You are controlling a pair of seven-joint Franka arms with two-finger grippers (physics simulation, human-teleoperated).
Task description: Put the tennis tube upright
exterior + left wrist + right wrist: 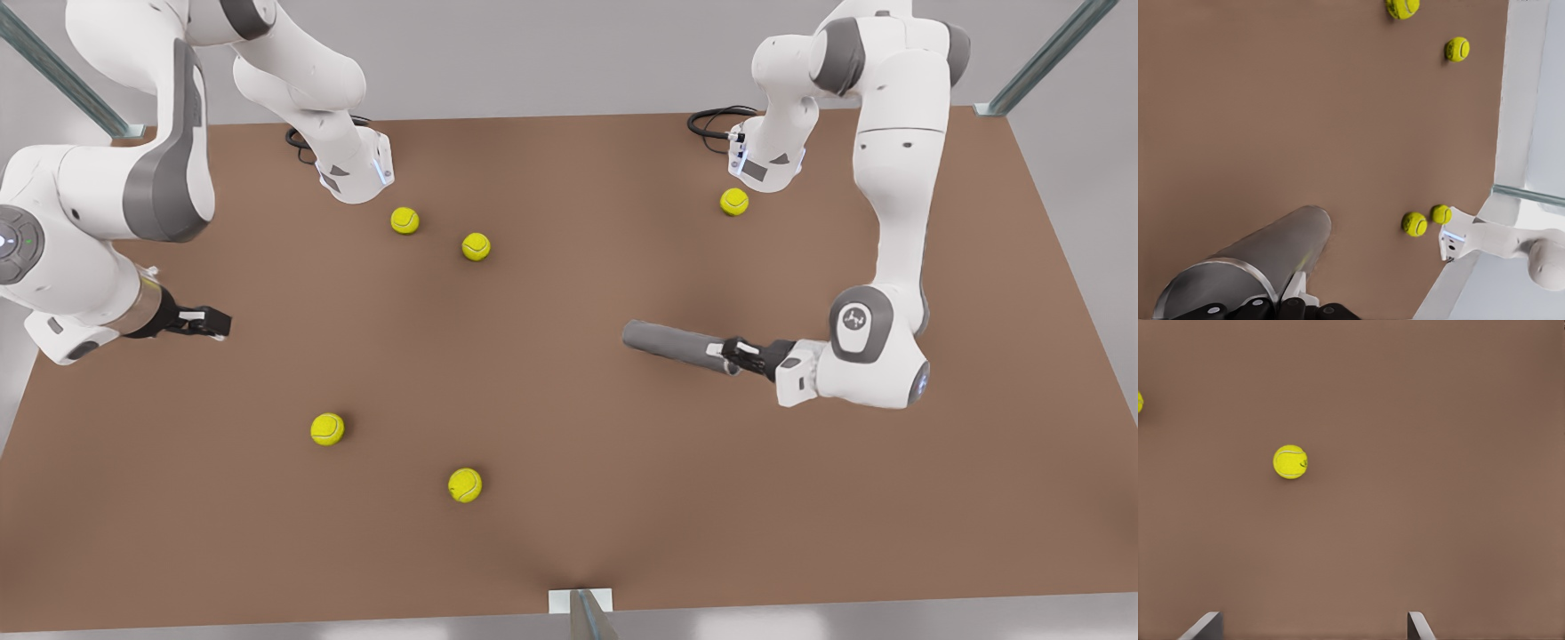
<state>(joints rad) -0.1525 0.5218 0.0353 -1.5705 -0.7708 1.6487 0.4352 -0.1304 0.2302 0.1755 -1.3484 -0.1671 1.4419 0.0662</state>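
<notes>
Nearest the bench's (569, 551) front edge: 2 tennis balls, one (465, 484) just short of the mid-front, another (327, 429) a bit further in twd the front view's left.

Mid-depth, front view's right side: tennis tube (680, 346) lying on its side on the bench, grey cyl., long axis running roughly across, its free end pointing twd bench centre. Left gripper (740, 354) is clamped on the tube's end nearest the bench's right edge; in left wrist view the silvery rim (1205, 283) sits right at the fingers (1293, 289), tube body (1281, 243) stretching away over the brown top. Tube is horizontal, not upright.

Same depth, opp. side by the bench's left edge: right gripper (206, 322) hangs above the surface, holding nothing, well apart from the tube. Right wrist view shows its fingertips (1205, 627) spread wide w/ bare bench betw. them and a ball (1291, 461) beyond.

Further back: 2 balls close together (404, 220) (476, 246), left of centre, near one arm base (356, 173). Last ball (733, 202) just in front of the other arm base (765, 164), twd the back-right corner.
</notes>
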